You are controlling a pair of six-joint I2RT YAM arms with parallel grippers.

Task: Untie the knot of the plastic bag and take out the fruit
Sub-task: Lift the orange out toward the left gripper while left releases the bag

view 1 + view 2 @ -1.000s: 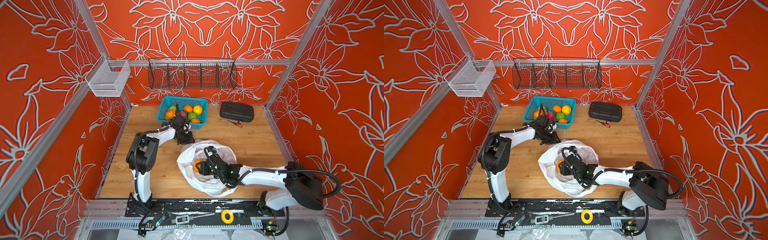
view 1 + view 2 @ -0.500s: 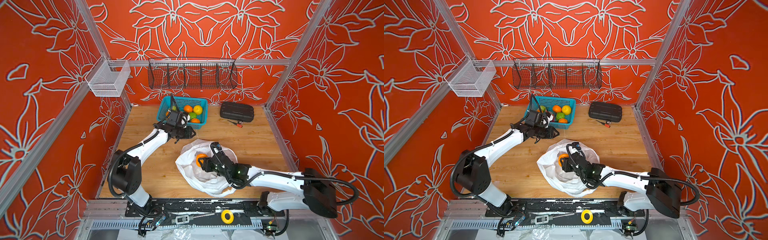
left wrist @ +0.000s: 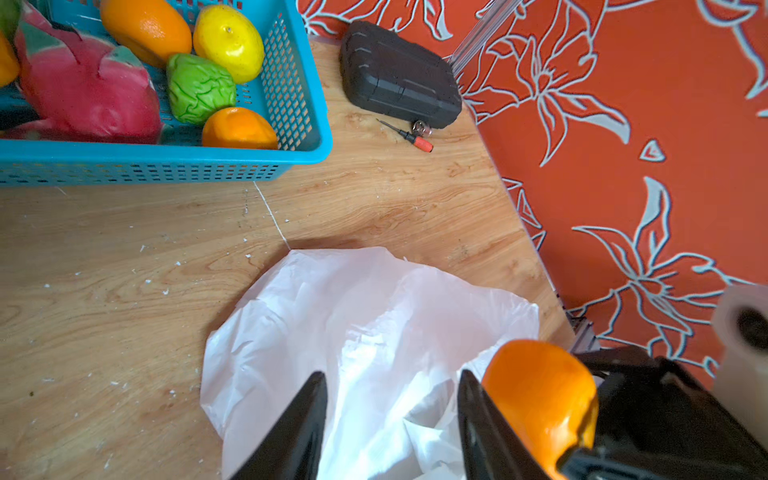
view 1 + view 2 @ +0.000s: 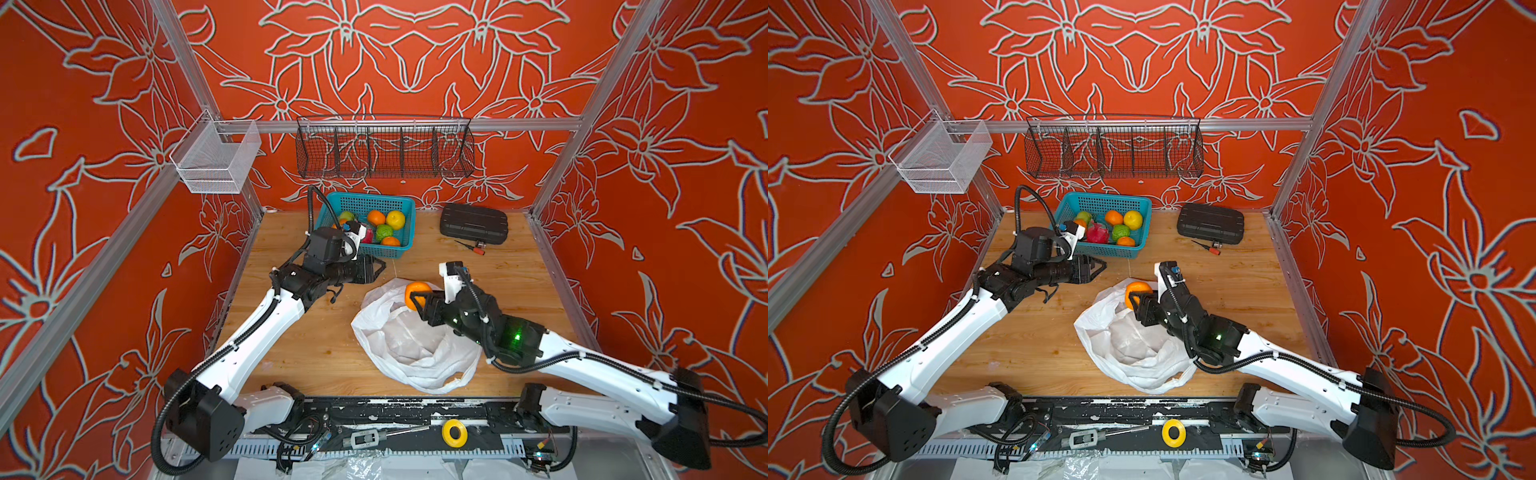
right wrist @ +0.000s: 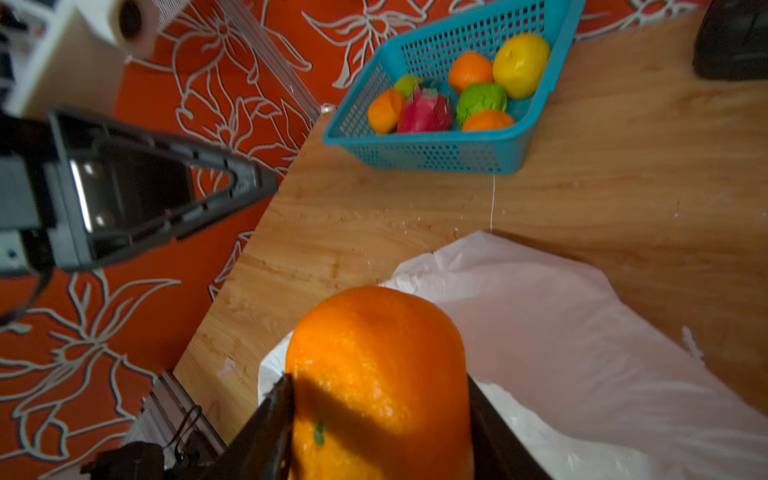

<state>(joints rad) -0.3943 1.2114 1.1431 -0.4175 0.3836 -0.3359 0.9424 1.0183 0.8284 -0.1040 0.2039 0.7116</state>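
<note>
The white plastic bag point(image 4: 411, 345) point(image 4: 1133, 353) lies crumpled in the middle of the table with its mouth open. No knot shows. My right gripper point(image 4: 417, 300) point(image 5: 378, 399) is shut on an orange fruit point(image 4: 417, 291) point(image 4: 1138, 289) point(image 5: 378, 353), held above the bag's far rim. My left gripper point(image 4: 380, 268) point(image 3: 390, 378) hangs open and empty between the bag point(image 3: 353, 316) and the teal basket point(image 4: 405, 203), pointing at the orange point(image 3: 540, 395). The basket holds several fruits: an orange one point(image 4: 376, 217), a yellow one point(image 4: 395, 219), a bumpy green one point(image 4: 384, 232).
A black case point(image 4: 473, 224) and a small screwdriver point(image 4: 471, 247) lie at the back right. A black wire rack point(image 4: 384, 147) hangs on the back wall and a white mesh bin point(image 4: 216, 160) at the left. A yellow tape roll point(image 4: 454, 432) sits on the front rail.
My right gripper has lifted the orange out of the bag toward its far rim. The left arm has drawn back and up, and its jaws have widened in front of the basket.
</note>
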